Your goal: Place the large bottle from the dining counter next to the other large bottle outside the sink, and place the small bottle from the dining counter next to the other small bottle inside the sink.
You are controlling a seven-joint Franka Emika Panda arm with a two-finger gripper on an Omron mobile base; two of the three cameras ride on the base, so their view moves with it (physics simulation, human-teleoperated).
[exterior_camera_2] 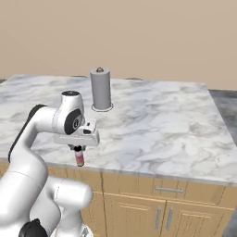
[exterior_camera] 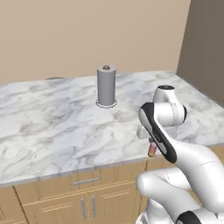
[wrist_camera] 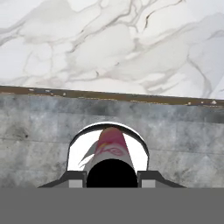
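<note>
Small bottle (wrist_camera: 111, 151) hangs cap-up in my gripper (exterior_camera_2: 78, 149), jaws clamped tight on its neck, just off the dining counter (exterior_camera_2: 152, 125) edge. For the carry to the sink I'd keep it vertical, swing slow, stay clear of the paper towel roll (exterior_camera_2: 101, 89)

A paper-towel roll (exterior_camera: 106, 85) stands upright on the table (exterior_camera: 52, 118), toward its back; the small bottle (exterior_camera_2: 79, 157) hangs in the pincer (exterior_camera_2: 78, 149) just past the table's front edge, before the cabinets (exterior_camera_2: 152, 208).
</note>
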